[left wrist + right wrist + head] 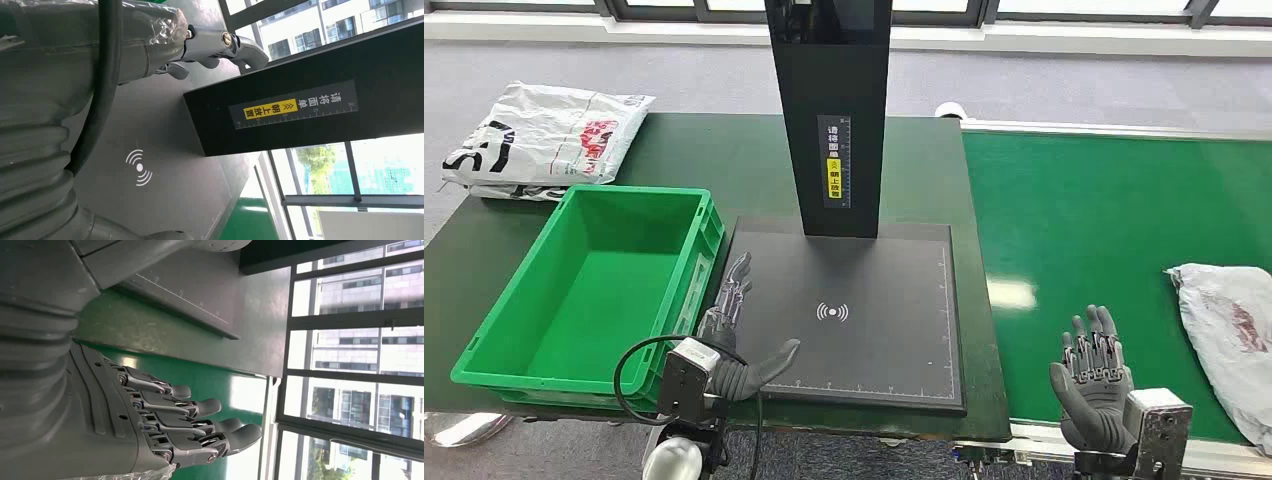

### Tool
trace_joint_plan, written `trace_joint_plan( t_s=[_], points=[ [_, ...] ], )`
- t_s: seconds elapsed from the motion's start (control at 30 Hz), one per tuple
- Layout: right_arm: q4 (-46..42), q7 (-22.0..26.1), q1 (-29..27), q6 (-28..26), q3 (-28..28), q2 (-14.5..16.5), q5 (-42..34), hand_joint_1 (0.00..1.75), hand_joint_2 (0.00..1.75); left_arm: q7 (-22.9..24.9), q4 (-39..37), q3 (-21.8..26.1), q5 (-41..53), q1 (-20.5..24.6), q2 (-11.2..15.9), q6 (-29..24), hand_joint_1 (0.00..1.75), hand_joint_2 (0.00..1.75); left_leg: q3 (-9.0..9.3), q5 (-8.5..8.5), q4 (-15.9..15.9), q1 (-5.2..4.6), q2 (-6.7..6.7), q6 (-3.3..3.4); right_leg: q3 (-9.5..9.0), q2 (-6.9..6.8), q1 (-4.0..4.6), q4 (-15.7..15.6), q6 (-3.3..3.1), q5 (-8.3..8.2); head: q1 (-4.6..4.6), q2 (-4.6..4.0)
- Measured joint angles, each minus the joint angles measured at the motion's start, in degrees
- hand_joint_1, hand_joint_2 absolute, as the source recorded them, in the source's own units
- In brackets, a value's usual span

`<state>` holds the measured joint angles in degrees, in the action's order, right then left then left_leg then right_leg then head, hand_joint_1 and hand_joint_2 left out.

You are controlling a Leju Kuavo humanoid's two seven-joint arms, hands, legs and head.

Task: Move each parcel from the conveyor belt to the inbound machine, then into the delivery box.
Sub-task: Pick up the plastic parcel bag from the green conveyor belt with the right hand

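Bright, even daylight; sharp head view

Daylight came from windows [924, 10] at twelve o'clock, throwing a glare patch on the conveyor belt [1012, 294]. In both wrist views the sky was blown out and the near hand covers were softly blurred.

The flat black scanner platform [864, 330] lies bare around its wireless mark — only the tall black post [829, 110] stands at its far edge. The green plastic crate [589, 290] touches the platform's left side, its walls raised — its interior holds nothing.
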<state>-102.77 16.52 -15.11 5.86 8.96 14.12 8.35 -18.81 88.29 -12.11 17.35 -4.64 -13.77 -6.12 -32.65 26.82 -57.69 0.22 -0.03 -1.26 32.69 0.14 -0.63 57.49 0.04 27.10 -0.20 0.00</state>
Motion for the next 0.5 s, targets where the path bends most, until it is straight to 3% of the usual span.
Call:
trace_joint_plan(
  t_s=[0.33,0.5],
  points=[
    [0.22,-0.79,0.09,-2.30,0.33,-0.13,2.45,0.00,1.75,-0.49,-0.57,-0.06,0.11,0.05,-0.03,-0.11,0.00,1.75,0.01,0.00,0.00,0.00,0.00,0.00,0.00,0.00,0.00,0.00,0.00,0.00,0.00,0.00],
    [2.63,-3.26,1.65,-3.72,4.18,-0.80,7.01,0.00,1.75,-0.65,-0.71,-0.20,0.13,0.06,-0.04,-0.38,0.00,1.75,0.00,0.00,0.00,0.00,-0.01,0.01,-0.01,-0.01,-0.03,0.00,0.01,0.00,0.00,0.00]
  ],
)
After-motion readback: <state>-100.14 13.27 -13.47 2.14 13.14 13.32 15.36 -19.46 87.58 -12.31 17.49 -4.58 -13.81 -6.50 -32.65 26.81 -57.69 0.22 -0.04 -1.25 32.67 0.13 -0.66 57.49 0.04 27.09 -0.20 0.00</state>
